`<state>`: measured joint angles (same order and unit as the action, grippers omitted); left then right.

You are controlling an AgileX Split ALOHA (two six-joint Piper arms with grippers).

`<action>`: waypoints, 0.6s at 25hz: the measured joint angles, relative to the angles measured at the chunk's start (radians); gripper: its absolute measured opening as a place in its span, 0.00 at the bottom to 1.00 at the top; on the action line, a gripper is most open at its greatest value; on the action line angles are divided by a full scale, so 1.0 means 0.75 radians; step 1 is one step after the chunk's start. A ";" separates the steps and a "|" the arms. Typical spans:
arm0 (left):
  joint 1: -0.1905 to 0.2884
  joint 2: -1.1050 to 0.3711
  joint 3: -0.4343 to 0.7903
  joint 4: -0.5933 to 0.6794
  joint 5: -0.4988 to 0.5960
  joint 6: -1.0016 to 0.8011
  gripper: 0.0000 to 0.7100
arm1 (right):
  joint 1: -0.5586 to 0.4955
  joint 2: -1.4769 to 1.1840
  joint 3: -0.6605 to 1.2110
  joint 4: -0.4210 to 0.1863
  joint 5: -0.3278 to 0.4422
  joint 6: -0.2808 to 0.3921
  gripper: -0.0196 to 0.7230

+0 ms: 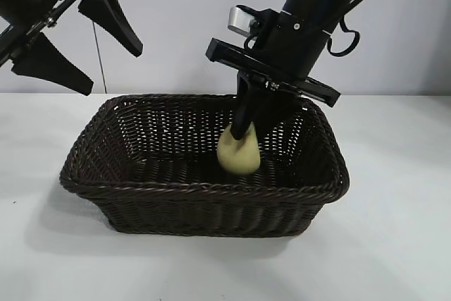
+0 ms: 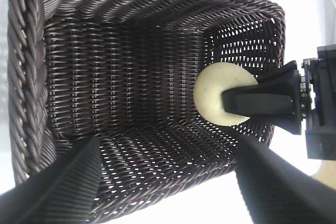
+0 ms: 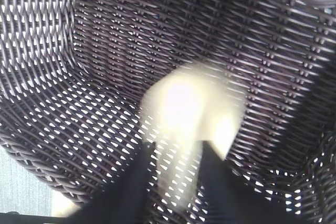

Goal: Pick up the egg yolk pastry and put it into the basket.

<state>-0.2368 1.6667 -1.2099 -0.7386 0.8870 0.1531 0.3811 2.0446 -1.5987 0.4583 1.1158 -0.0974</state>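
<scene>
The egg yolk pastry [image 1: 238,151], a pale yellow bun, is inside the dark woven basket [image 1: 204,188], right of its middle and near the floor. My right gripper [image 1: 243,132] reaches down into the basket, its fingertips at the top of the pastry. In the right wrist view the pastry [image 3: 184,103] is smeared just beyond the gripper [image 3: 176,148], whose fingers stand apart with weave showing between them. In the left wrist view the pastry [image 2: 215,90] lies partly behind a right fingertip. My left gripper [image 1: 113,70] hangs open above the basket's left end, holding nothing.
The basket stands on a white table [image 1: 394,244] in front of a pale wall. Its sloping walls [image 2: 26,77] rise on all sides around the right gripper. The rest of the basket floor [image 2: 126,77] holds nothing else.
</scene>
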 joint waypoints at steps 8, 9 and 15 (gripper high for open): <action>0.000 0.000 0.000 0.001 0.011 0.001 0.74 | -0.007 -0.073 0.000 0.001 -0.020 -0.001 0.61; 0.000 0.000 0.000 0.001 0.011 0.001 0.74 | -0.013 -0.096 0.000 0.002 -0.017 -0.001 0.61; 0.000 0.000 0.000 0.001 0.014 0.001 0.74 | -0.072 -0.201 0.000 0.000 0.045 -0.017 0.61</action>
<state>-0.2368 1.6667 -1.2099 -0.7376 0.8972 0.1540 0.3268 1.8942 -1.5987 0.4585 1.1492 -0.1101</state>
